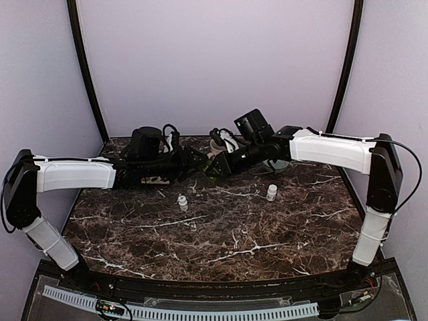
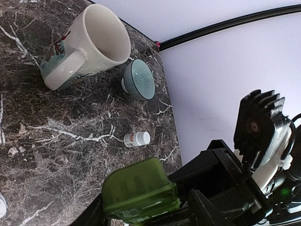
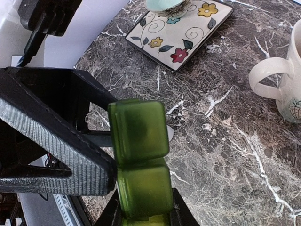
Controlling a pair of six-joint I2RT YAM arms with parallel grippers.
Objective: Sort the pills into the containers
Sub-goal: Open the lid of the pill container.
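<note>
Green pill box (image 3: pixel 141 160) is clamped in right fingers (image 3: pixel 182 214) above the marble surface (image 3: pixel 225 155), near the back; left fingers (image 3: pixel 61 160) are held apart, one just beside the box's side.

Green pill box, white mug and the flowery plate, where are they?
Green translucent plastic pill box (image 3: pixel 138 132): right wrist view, on its upper lid.
White ceramic mug (image 2: pixel 87 44): left wrist view, on its side wall.
Flowered square plate (image 3: pixel 188 28): right wrist view, on its bare patterned face.
</note>
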